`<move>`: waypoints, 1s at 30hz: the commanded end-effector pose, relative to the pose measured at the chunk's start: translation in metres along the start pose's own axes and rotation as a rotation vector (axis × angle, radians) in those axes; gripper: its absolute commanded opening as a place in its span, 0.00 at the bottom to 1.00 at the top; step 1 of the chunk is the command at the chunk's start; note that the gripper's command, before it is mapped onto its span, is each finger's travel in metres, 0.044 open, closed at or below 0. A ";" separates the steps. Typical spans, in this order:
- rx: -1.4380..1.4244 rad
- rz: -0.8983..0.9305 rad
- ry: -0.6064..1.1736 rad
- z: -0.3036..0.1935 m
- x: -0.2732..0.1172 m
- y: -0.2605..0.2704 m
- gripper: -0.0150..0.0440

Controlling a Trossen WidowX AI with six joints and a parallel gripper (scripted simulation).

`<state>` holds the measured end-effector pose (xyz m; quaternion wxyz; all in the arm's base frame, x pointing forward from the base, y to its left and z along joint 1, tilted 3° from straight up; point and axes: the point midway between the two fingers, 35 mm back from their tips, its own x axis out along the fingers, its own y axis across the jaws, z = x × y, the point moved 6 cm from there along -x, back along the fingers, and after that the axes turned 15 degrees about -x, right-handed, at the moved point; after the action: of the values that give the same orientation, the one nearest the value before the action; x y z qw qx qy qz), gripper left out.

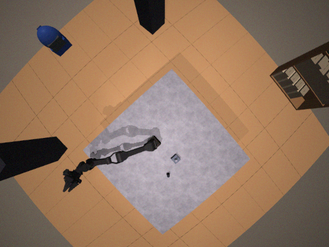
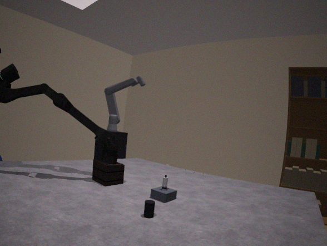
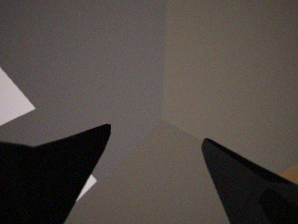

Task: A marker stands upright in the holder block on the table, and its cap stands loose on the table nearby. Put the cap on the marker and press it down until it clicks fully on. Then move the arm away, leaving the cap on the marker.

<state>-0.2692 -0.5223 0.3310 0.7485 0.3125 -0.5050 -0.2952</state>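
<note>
Gripper (image 3: 155,142) wide open and empty beyond the counter's edge, cut off in exterior view, cap (image 2: 149,208) loose beside holder block (image 2: 163,194), marker (image 2: 165,182) tiny from above.

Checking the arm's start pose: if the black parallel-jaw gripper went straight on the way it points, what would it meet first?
Nothing on the table. The open black gripper points up and away from it, toward a corner where beige wall meets grey ceiling; depth is unclear.

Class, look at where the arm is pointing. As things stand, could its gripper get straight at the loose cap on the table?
Probably not straight away. The gripper is open and empty, but stretched out beyond the table edge, facing away from the cap. Nothing crowds the cap; the holder block stands apart, so swinging back should allow it.
</note>
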 end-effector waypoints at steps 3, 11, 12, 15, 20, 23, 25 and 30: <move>0.021 -0.013 -0.002 -0.007 0.007 -0.004 0.80; 0.160 -0.134 0.014 -0.079 0.060 -0.035 0.68; 0.167 -0.147 0.037 -0.094 0.068 -0.037 0.68; 0.192 -0.193 0.091 -0.137 0.088 -0.042 0.68; 0.253 -0.306 0.143 -0.202 0.112 -0.053 0.68; 0.282 -0.391 0.190 -0.249 0.122 -0.057 0.68; 0.297 -0.451 0.229 -0.282 0.127 -0.059 0.68; 0.310 -0.604 0.344 -0.366 0.127 -0.056 0.68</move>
<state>0.0732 -0.6010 0.2615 0.6503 0.5844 -0.3310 -0.3550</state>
